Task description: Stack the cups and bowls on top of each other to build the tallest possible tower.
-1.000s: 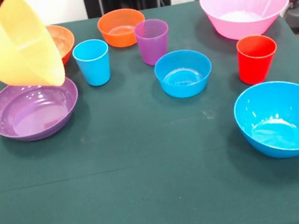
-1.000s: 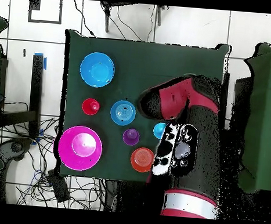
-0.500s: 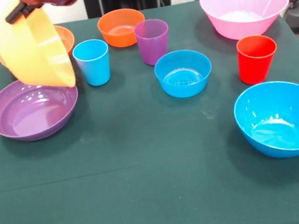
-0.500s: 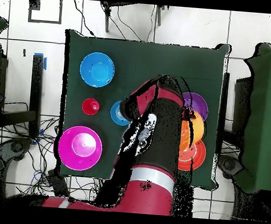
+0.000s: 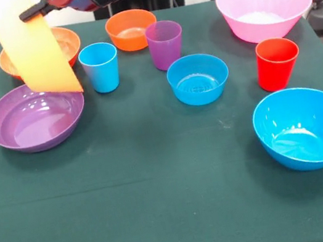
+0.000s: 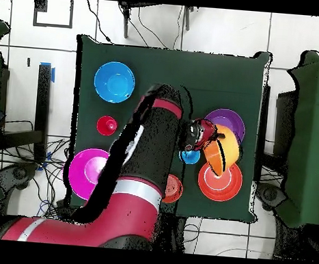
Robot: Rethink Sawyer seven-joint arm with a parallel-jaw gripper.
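My gripper [image 5: 35,10] is shut on the rim of the large orange bowl [image 5: 37,55]. The bowl hangs tilted on edge above the far rim of the purple bowl [image 5: 35,121], in front of the red-orange bowl [image 5: 66,42]. In the overhead view the gripper [image 6: 207,131] holds the orange bowl [image 6: 224,148] between the purple bowl [image 6: 226,119] and the red-orange bowl [image 6: 220,183]. The light blue cup [image 5: 101,67], purple cup [image 5: 165,44] and red cup [image 5: 276,62] stand upright and apart. The small orange bowl [image 5: 131,29], small blue bowl [image 5: 198,78], pink bowl [image 5: 264,7] and large blue bowl [image 5: 306,127] sit singly.
The green cloth table [image 5: 164,208] has open room across its near half. My arm [image 6: 149,164] covers the table's middle in the overhead view. Cables and chairs lie off the table's edges.
The arm has shifted a little over the table. The orange bowl has moved a little right and tipped more on edge, still over the purple bowl's far rim.
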